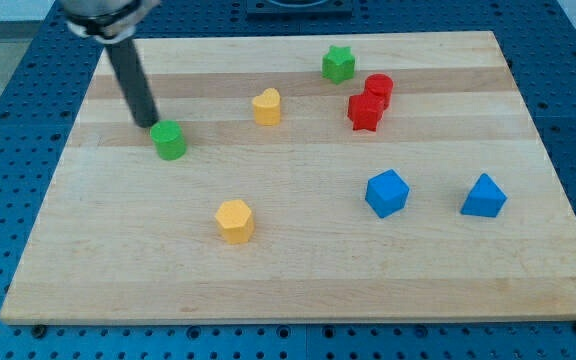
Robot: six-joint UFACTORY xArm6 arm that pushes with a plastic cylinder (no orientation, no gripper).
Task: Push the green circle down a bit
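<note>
my tip (149,123) sat just above and to the view's left of the green circle (169,140), touching or nearly so; being a bare rod, it had nothing to open or close. the circle lay at the board's (298,280) left. further out were a yellow heart (266,106), yellow hexagon (235,220), green star (338,64), red cylinder (378,88), red star (364,112), blue cube (387,193) and blue triangle (484,197).

No text, label, brand, number or sign can be read anywhere: not on the pale wooden board (298,250), the coloured blocks, or the blue perforated table (8,200) around it.
</note>
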